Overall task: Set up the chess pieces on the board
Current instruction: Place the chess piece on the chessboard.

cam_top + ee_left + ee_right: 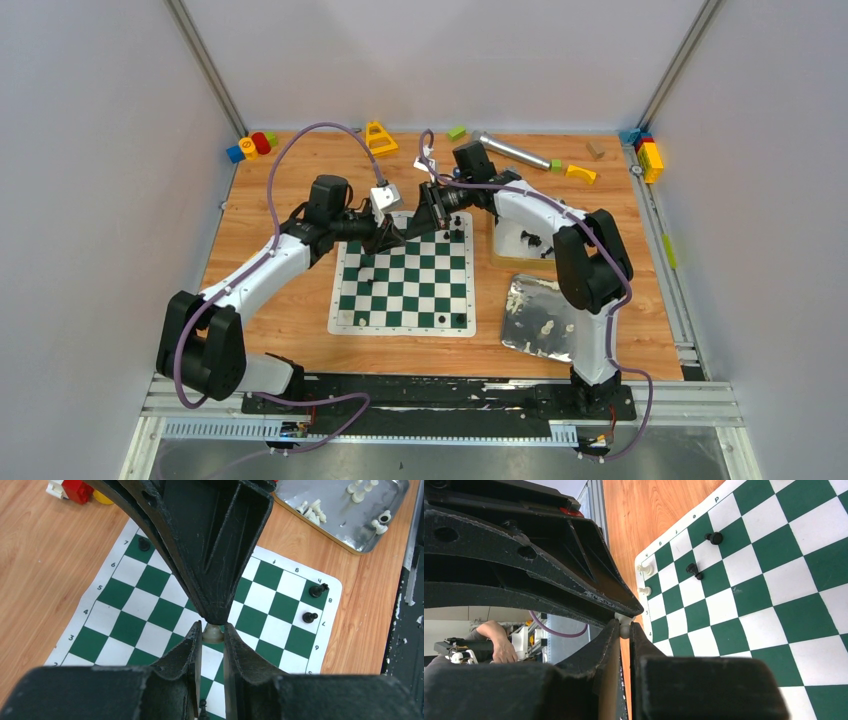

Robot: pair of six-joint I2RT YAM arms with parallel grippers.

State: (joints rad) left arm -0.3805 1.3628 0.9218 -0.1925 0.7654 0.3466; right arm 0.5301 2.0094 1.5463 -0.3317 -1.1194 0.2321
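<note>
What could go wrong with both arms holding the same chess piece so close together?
The cream piece in the left jaws and the right jaws is pinched only at the tips, so it could slip. The left arm and right arm nearly meet at the board's far edge and might bump. Standing black pieces could get knocked.

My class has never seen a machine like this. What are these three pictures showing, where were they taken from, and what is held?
Two robot arms are bolted at the near edge of a table. The wide picture looks down from above; the other two come from a camera on each wrist. A green-and-white chess board lies with some black pieces on it, a metal tray and toy blocks nearby. The left claw and right claw meet, both pinching what looks like one cream piece.
</note>
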